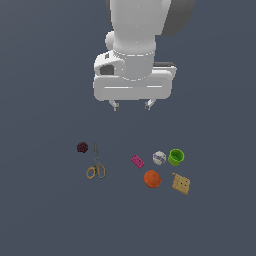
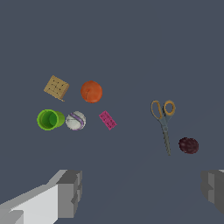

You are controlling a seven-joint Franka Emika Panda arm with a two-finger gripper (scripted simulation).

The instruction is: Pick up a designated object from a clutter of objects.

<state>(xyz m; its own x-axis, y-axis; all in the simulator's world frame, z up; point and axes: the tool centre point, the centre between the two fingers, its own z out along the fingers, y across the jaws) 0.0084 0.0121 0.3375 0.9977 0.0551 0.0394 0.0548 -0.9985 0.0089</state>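
1. While we hover high above the grey floor (image 1: 45, 215), our gripper (image 1: 132, 104) hangs with its jaws spread wide and nothing between them; the wrist view shows both fingers (image 2: 70, 192) well apart at the frame's edges.

2. We take the tan cracker (image 1: 181, 183) as the designated object. In the exterior view it lies flat at about four o'clock from the middle of the picture, the outermost item of its group, which leaves its far edges free of neighbours.

3. Its nearest neighbour is the orange ball (image 1: 152, 178), just beside it at nine o'clock; the two look apart, not touching. The green cup (image 1: 176, 157) stands at about eleven o'clock from the cracker, with the white ball (image 1: 159, 158) close against the cup's side, and the pink block (image 1: 137, 161) beyond that.

4. A second group sits well apart toward eight o'clock of the exterior view: the yellow-handled scissors (image 1: 96, 165) lying flat and the dark red berry (image 1: 82, 147) near their blade tips. We judge these irrelevant to the approach.

5. We judge the task barely begun: our gripper is high and not over the cracker. Because the tile is thin and flat, we expect a low, careful descent, with the fingers set so neither bumps the orange ball.
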